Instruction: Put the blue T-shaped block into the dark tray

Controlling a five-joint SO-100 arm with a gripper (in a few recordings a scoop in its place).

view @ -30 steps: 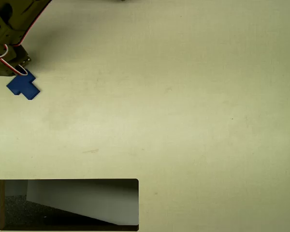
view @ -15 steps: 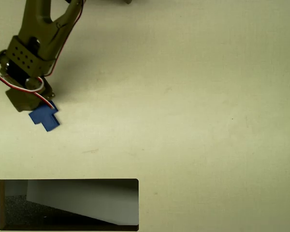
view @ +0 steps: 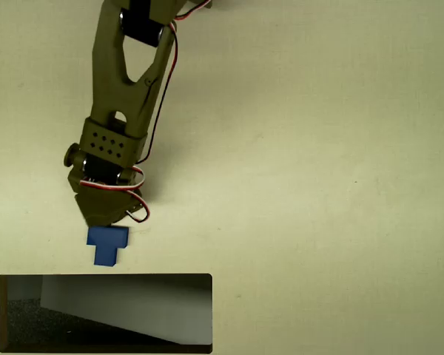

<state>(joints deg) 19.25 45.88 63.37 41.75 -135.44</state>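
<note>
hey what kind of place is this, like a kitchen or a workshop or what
Most likely a robotics test bench, not a kitchen. A plain pale tabletop carries an olive arm whose pincer meets a blue T-shaped block, just above a dark tray with a pale slanted panel inside. No household items in sight.

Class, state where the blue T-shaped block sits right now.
In the overhead view, the blue T-shaped block is lower left, at the gripper tip, just above the dark tray rim.

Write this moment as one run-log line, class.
gripper: shut on blue T-shaped block | block: just above dark tray rim in overhead view, not inside | step: carrying to tray
</note>
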